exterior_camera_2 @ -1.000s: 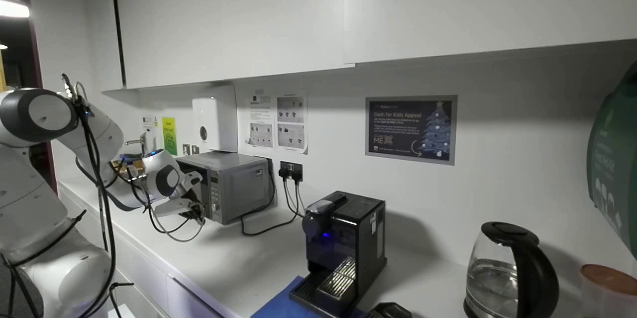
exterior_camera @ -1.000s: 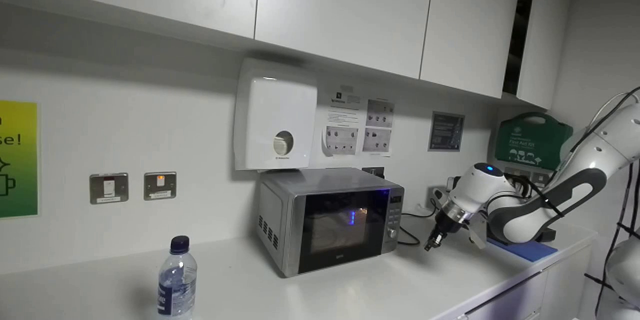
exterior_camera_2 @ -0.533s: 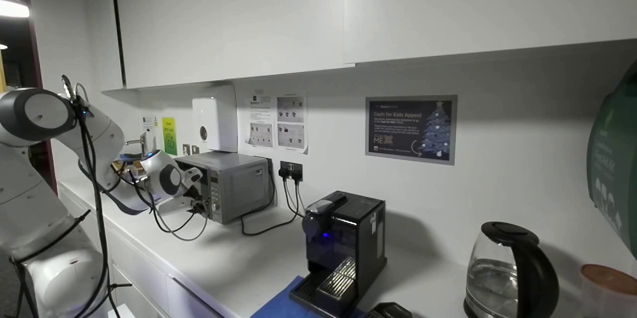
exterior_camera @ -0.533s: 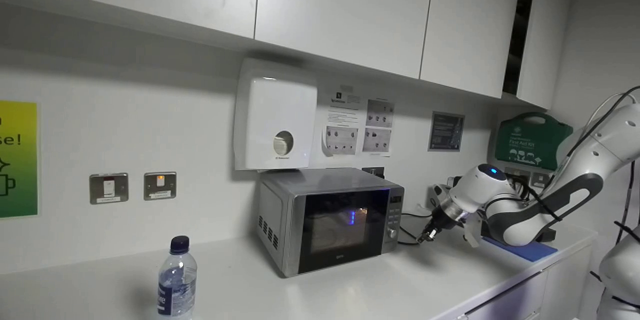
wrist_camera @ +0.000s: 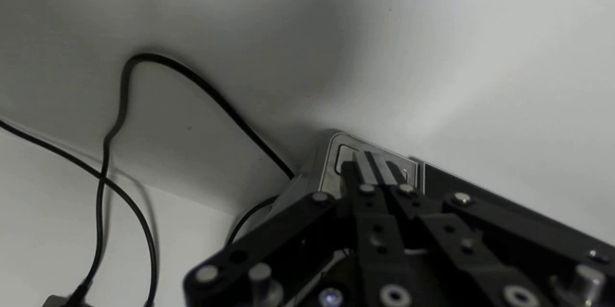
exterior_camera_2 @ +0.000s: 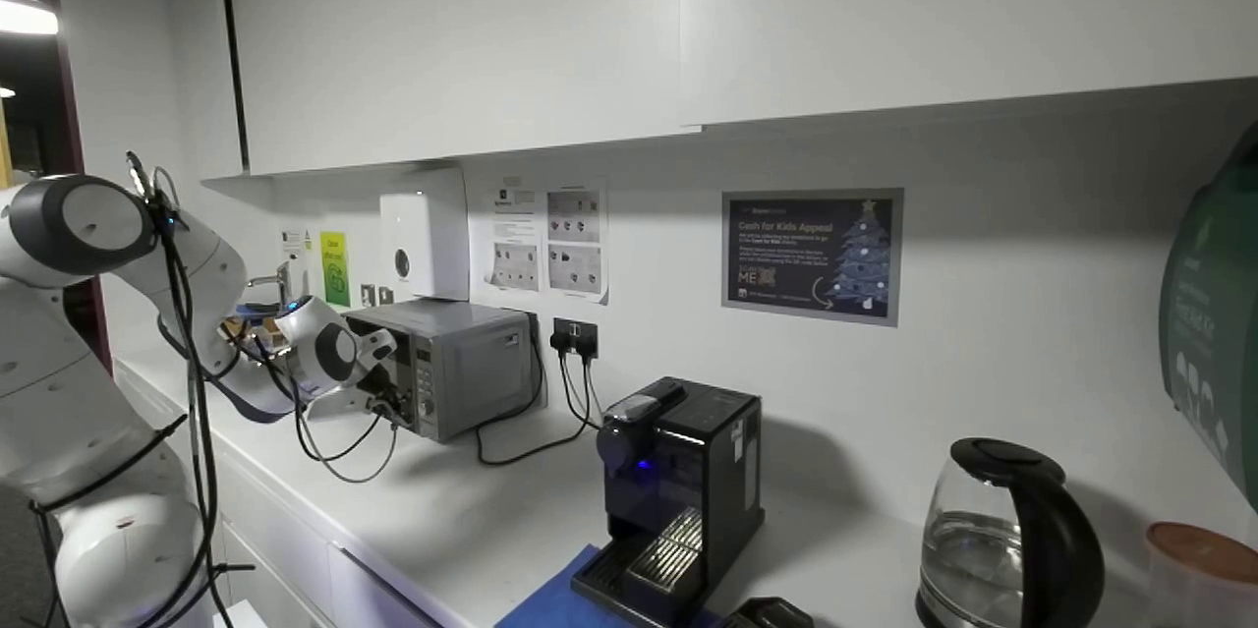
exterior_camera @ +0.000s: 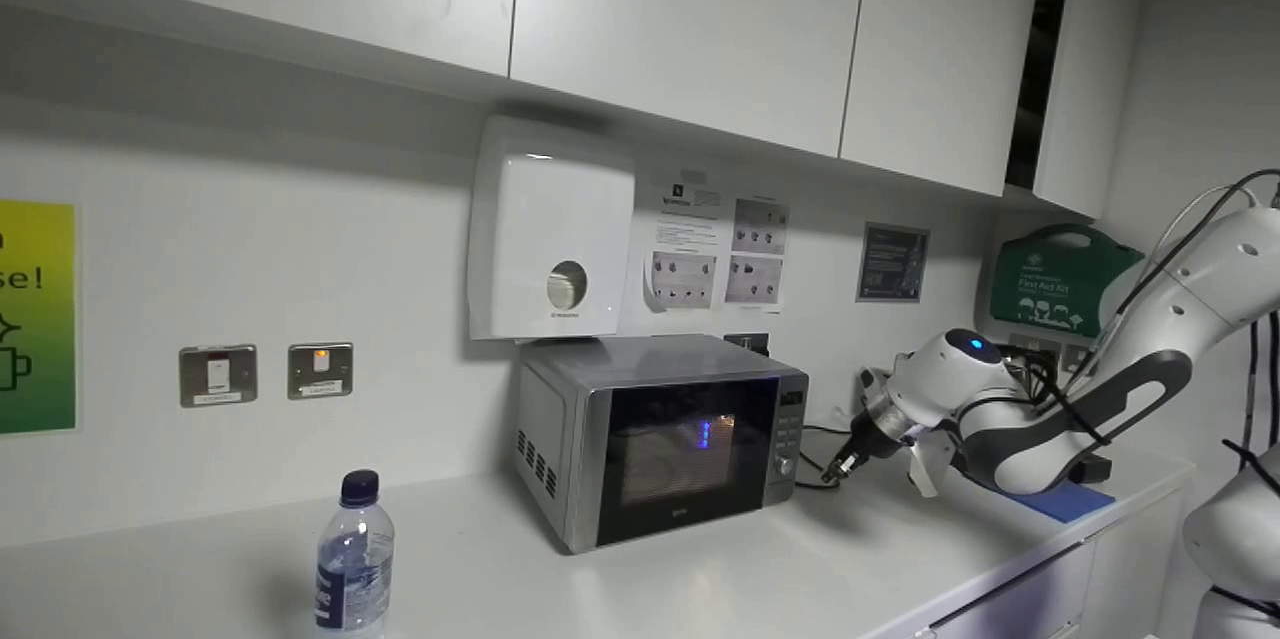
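My gripper is shut, its two fingertips pressed side by side with nothing between them. In the wrist view the fingertips overlap the end of the microwave's control panel, around a large outlined button there. The silver microwave stands on the counter with its dark door closed, and a blue light reflects in the glass. In an exterior view the gripper hangs low, angled down, just off the microwave's control-panel side. Whether the tips touch the panel cannot be told. In another exterior view, cables and the wrist partly hide the gripper.
A black power cord lies behind the gripper near the wall. A water bottle stands on the counter. A coffee machine on a blue mat and a glass kettle stand farther along. Wall cabinets hang above.
My gripper has moved left and slightly up toward the microwave's control side in an exterior view, the forearm following. It stays shut. The microwave and other objects have not moved.
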`<control>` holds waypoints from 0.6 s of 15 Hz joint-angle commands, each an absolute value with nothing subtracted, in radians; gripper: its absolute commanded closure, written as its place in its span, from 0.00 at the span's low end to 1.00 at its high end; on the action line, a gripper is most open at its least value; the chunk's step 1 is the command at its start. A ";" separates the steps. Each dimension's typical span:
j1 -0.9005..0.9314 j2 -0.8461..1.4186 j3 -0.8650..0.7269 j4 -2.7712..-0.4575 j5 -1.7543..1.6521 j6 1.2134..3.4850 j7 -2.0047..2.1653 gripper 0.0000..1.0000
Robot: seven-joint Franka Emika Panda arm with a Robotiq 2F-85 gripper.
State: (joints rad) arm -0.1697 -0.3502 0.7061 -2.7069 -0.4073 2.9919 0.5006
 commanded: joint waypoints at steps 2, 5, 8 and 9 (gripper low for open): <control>-0.168 -0.328 0.711 -2.699 -0.403 2.992 0.506 0.91; -0.168 -0.326 0.711 -2.699 -0.403 2.992 0.506 0.72; -0.168 -0.326 0.711 -2.699 -0.403 2.992 0.506 0.72; -0.168 -0.326 0.711 -2.699 -0.403 2.992 0.505 0.72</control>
State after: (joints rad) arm -0.1685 -0.3263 0.7106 -2.6992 -0.4026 2.9916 0.5055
